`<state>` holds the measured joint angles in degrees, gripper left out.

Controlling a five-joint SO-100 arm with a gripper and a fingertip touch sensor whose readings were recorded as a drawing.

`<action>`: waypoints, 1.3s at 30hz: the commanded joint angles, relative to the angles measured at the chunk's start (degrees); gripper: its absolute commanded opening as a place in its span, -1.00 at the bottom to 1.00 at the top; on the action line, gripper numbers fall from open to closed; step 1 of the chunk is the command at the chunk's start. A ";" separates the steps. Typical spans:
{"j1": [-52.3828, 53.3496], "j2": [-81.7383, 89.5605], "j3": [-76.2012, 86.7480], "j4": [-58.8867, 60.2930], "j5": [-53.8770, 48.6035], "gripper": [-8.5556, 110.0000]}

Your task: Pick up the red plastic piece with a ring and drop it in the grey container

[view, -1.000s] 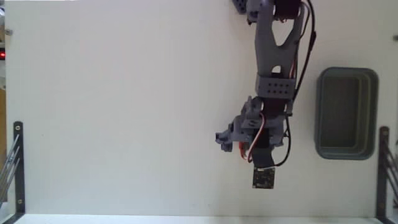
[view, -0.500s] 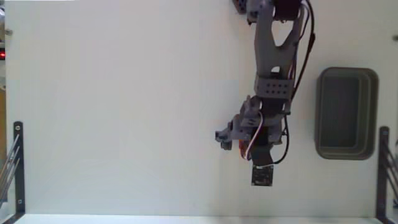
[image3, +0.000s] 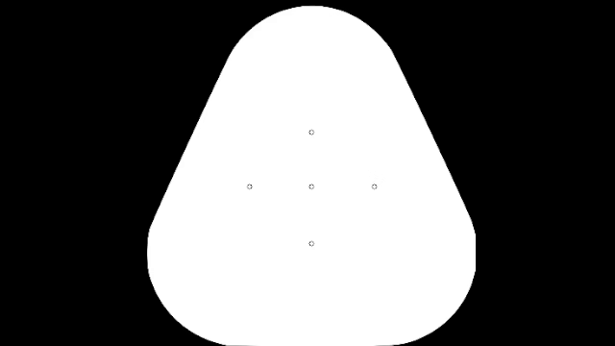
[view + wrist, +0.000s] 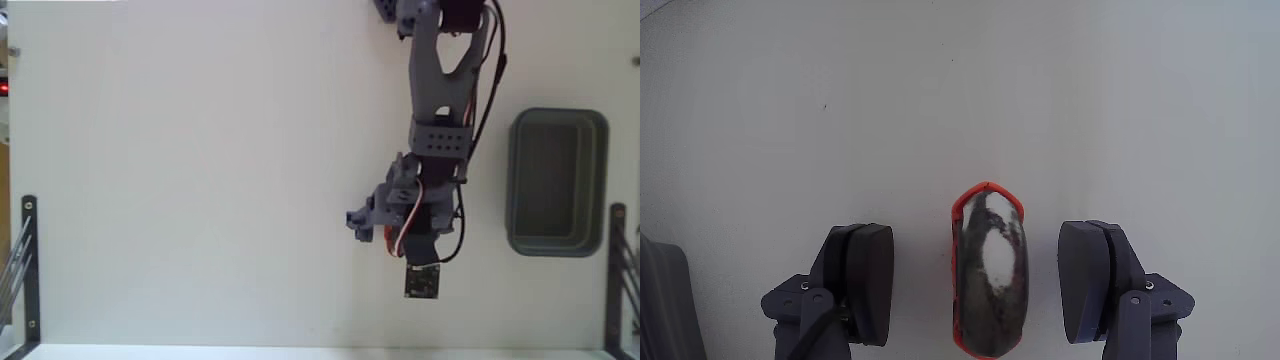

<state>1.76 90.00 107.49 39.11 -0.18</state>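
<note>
In the wrist view the red plastic piece (image 4: 987, 270) lies on the white table, an orange-red oblong with a dark glossy middle. My gripper (image 4: 980, 250) is open, one dark finger (image 4: 865, 280) to its left and one to its right, both apart from it. In the fixed view the arm hangs over that spot, so the gripper (image 4: 387, 230) hides the piece. The grey container (image 4: 516, 180) sits at the right of the fixed view, to the right of the arm, and looks empty.
Black metal brackets stand at the left edge (image 4: 28, 260) and the right edge (image 4: 615, 270) of the fixed view. The table's front edge (image 4: 320, 350) runs along the bottom. White tabletop stretches left of the arm.
The arm's tip with its camera board has shifted slightly upward in the fixed view. The container has not moved.
</note>
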 commanded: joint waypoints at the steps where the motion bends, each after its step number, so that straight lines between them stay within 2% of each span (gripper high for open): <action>1: 0.30 1.48 -0.47 -0.25 0.18 0.99; 39: 0.30 1.48 -0.47 -0.25 0.18 0.81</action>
<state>1.67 90.00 107.49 39.11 -0.09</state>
